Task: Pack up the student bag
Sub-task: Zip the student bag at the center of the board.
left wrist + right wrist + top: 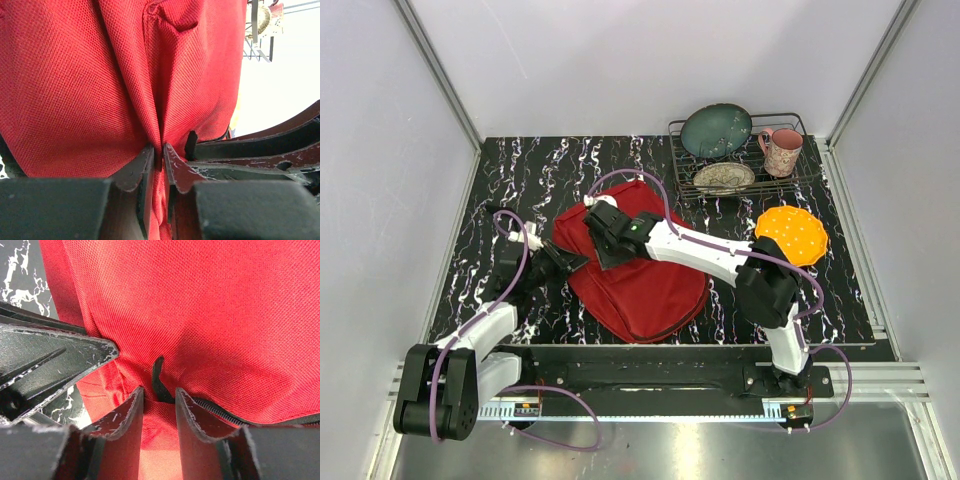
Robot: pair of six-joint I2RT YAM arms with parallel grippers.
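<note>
The red student bag (645,275) lies flat in the middle of the black marbled table. My left gripper (563,259) is at the bag's left edge. In the left wrist view (158,148) it is shut on a pinched fold of the bag's red fabric (90,85). My right gripper (608,238) is on the bag's upper left, close to the left gripper. In the right wrist view (159,392) its jaws stand a little apart over the red fabric (225,315), with the black zip pull (158,380) between their tips and the zip line (235,412) running right.
A wire dish rack (805,130) at the back right holds a teal plate (716,130), a patterned plate (724,178) and a pink mug (780,152). An orange round disc (791,234) lies right of the bag. White walls enclose the table.
</note>
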